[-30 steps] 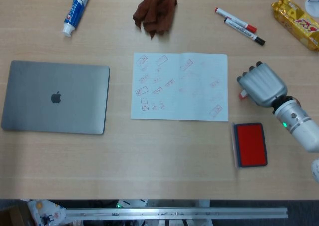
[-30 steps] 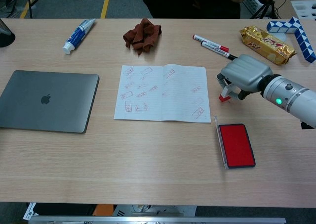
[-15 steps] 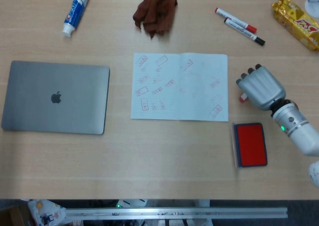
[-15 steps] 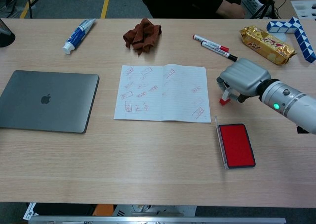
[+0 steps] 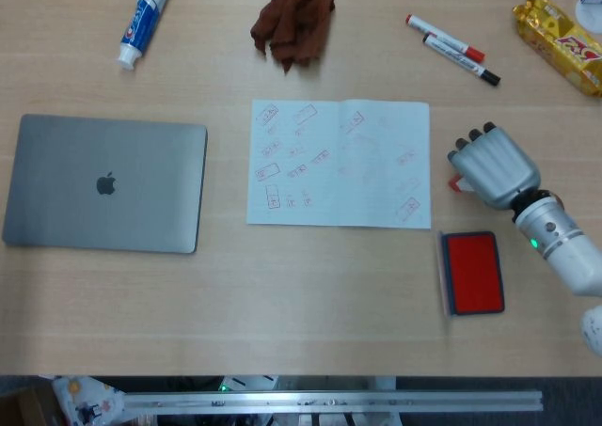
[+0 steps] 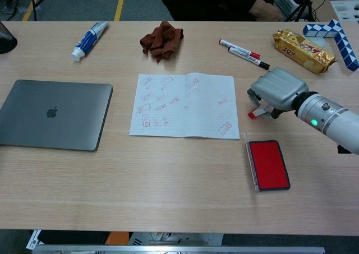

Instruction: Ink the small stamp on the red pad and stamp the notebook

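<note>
Small stamp (image 6: 255, 113) tilted under right hand (image 6: 276, 90), fingers curled over it, apparently releasing; sits between notebook (image 6: 184, 105) and red pad (image 6: 268, 164). Let go, leave the stamp on the table, move the hand away.

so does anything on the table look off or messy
Mostly tidy. The brown cloth lies crumpled above the notebook, whose pages already carry scattered, tilted red stamp marks. The small stamp under the right hand sits tilted rather than upright. No spills are visible.
</note>
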`<state>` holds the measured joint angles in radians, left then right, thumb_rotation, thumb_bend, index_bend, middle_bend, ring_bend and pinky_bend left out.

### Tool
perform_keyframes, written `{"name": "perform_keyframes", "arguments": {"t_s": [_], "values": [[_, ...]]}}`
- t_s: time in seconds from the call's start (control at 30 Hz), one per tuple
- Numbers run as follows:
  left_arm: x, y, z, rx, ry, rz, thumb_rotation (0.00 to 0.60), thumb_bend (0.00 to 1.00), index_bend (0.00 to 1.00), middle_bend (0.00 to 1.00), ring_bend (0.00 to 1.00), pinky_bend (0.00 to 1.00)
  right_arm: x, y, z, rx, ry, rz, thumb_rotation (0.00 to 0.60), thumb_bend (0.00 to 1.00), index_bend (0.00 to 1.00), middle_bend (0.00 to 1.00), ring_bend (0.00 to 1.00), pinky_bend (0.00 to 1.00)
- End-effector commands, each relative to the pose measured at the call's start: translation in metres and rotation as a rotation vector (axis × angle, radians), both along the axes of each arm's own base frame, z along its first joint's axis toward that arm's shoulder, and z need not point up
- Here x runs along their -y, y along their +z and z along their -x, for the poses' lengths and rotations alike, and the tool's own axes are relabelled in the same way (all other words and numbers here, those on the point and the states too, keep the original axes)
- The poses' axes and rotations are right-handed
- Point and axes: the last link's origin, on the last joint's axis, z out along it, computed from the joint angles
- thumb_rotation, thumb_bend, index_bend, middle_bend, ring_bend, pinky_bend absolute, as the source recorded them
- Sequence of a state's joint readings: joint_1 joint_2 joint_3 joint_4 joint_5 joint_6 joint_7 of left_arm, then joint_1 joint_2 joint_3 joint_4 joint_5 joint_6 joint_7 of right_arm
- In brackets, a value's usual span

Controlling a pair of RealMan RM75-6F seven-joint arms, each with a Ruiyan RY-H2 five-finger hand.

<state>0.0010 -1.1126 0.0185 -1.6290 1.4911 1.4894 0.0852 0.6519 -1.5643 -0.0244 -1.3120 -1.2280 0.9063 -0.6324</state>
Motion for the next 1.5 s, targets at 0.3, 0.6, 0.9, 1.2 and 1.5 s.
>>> {"name": "perform_keyframes", "arguments": {"t_s": [0.3, 0.6, 0.9, 1.2, 1.5], "values": [[-0.001, 0.001, 0.000, -0.003, 0.002, -0.002, 0.600, 0.29, 0.00, 0.00, 0.00, 0.04, 0.007, -0.001, -0.006, 0.012, -0.005, 0.003, 0.600, 0.21, 0.55, 0.47, 0.39, 0.39], [-0.001, 0.001, 0.000, -0.003, 0.005, -0.002, 0.600, 0.29, 0.00, 0.00, 0.00, 0.04, 0.008, 0.002, -0.010, 0.024, -0.003, 0.012, 0.600, 0.21, 0.53, 0.46, 0.39, 0.39], [-0.005, 0.000, -0.002, 0.000, -0.008, -0.002, 0.600, 0.29, 0.00, 0.00, 0.00, 0.04, 0.010, 0.027, -0.014, 0.082, -0.010, 0.076, 0.600, 0.21, 0.52, 0.45, 0.38, 0.39], [-0.012, -0.002, -0.005, 0.010, -0.044, -0.045, 0.600, 0.29, 0.00, 0.00, 0.00, 0.04, 0.001, 0.076, -0.016, 0.151, 0.020, 0.232, 0.600, 0.24, 0.52, 0.45, 0.38, 0.39], [-0.018, -0.004, -0.009, 0.033, -0.078, -0.086, 0.600, 0.29, 0.00, 0.00, 0.00, 0.04, -0.025, 0.135, 0.000, 0.208, 0.032, 0.472, 0.600, 0.29, 0.55, 0.51, 0.44, 0.42]]}}
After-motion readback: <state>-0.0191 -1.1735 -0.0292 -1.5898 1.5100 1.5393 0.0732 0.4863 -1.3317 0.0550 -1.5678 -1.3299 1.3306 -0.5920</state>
